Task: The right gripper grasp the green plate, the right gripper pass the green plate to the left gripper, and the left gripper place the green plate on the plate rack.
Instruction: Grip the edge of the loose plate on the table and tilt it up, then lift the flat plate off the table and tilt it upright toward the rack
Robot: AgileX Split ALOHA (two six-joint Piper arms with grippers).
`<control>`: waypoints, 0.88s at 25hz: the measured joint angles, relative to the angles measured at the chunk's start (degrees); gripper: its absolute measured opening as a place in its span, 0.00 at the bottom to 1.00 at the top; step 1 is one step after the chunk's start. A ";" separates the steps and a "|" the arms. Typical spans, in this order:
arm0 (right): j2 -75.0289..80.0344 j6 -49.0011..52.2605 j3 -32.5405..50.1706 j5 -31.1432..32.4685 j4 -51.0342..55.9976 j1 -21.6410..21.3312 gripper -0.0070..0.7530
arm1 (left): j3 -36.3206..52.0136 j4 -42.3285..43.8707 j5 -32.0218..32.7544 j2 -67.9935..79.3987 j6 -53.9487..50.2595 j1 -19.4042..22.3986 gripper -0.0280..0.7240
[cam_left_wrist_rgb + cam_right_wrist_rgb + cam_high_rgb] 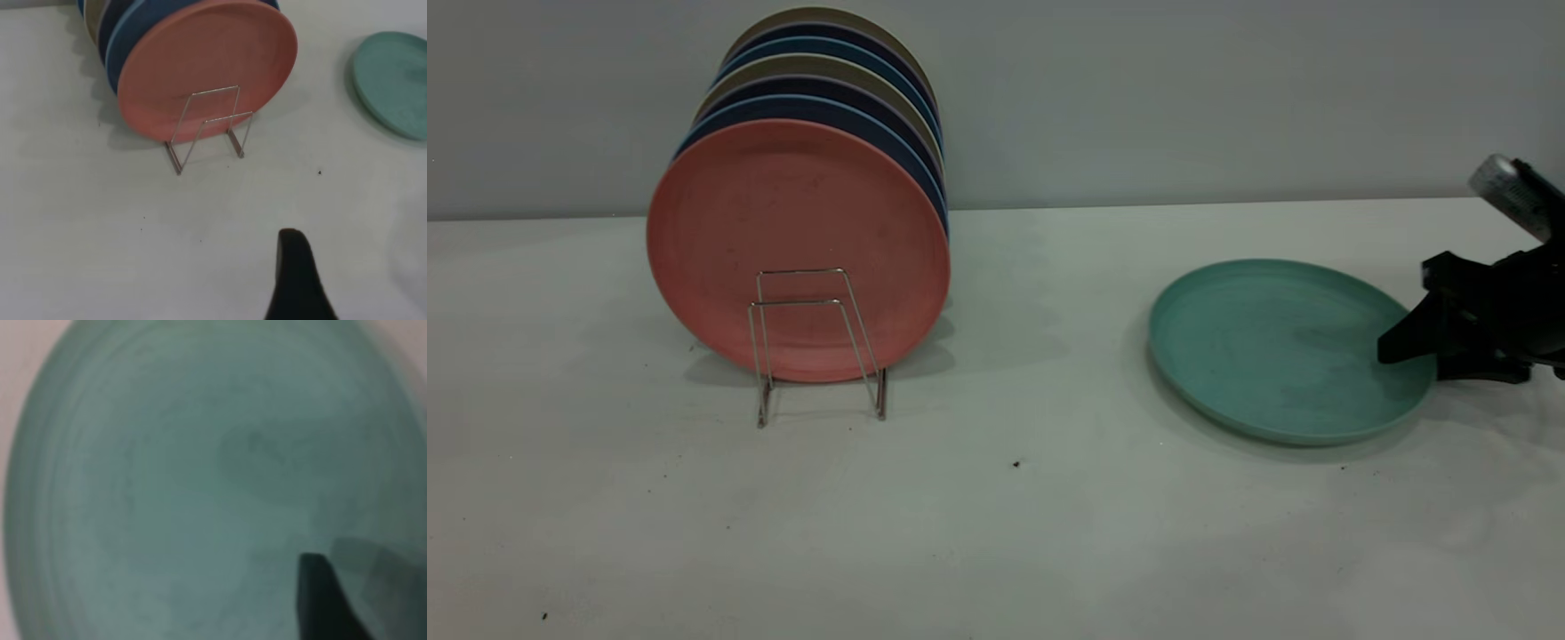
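Note:
The green plate (1272, 347) lies flat on the table at the right; it also shows in the left wrist view (397, 83) and fills the right wrist view (167, 487). My right gripper (1409, 360) is at the plate's right rim, open, with one finger (323, 600) just over the plate's inner surface and the other low beside the rim. The plate rack (818, 342) stands at the left, its front loops empty (210, 127). My left gripper (283, 247) is out of the exterior view, above the table in front of the rack, open and empty.
A salmon-pink plate (796, 249) stands upright in the rack, with several blue and tan plates (827, 80) stacked behind it. A grey wall runs along the table's back edge. Bare table lies between rack and green plate.

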 joint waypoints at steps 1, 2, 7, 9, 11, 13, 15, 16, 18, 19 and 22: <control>0.00 0.25 0.00 -1.24 0.15 0.57 0.35 | 0.00 -0.22 0.00 0.65 0.00 0.00 0.71; 0.00 0.44 -0.06 -2.10 0.27 0.88 0.25 | 0.00 -0.62 0.00 1.36 0.00 0.00 0.71; -0.62 1.16 -0.06 -3.39 -1.21 1.10 0.03 | 0.00 -5.49 -0.61 8.62 2.59 0.00 0.71; -2.20 1.33 -0.01 -3.79 -6.02 1.10 0.03 | 0.00 -9.76 -1.43 12.52 5.68 0.00 0.71; -5.25 2.46 -0.01 -3.98 -12.05 1.15 0.03 | -0.06 -15.02 -1.94 17.29 10.07 0.00 0.71; -8.56 4.72 -0.01 -4.04 -18.36 1.47 0.03 | -0.06 -21.76 -2.11 21.81 15.34 0.00 0.71; -11.49 7.28 -0.01 -3.60 -22.73 2.24 0.03 | -0.06 -28.30 -2.37 26.66 22.04 0.00 0.71; -12.71 8.20 -0.01 -3.11 -24.61 2.96 0.03 | -0.10 -32.07 -2.51 28.64 24.90 0.00 0.71; -14.34 10.00 -0.01 -0.76 -26.51 4.87 0.03 | -0.10 -38.90 -2.53 33.32 31.75 0.00 0.71; -14.76 10.39 -0.01 0.65 -26.86 6.18 0.03 | -0.16 -42.22 -2.53 35.65 34.99 0.00 0.71; -15.65 11.15 -0.01 4.28 -26.58 10.42 0.03 | -0.47 -50.23 -2.06 41.83 43.23 0.00 0.71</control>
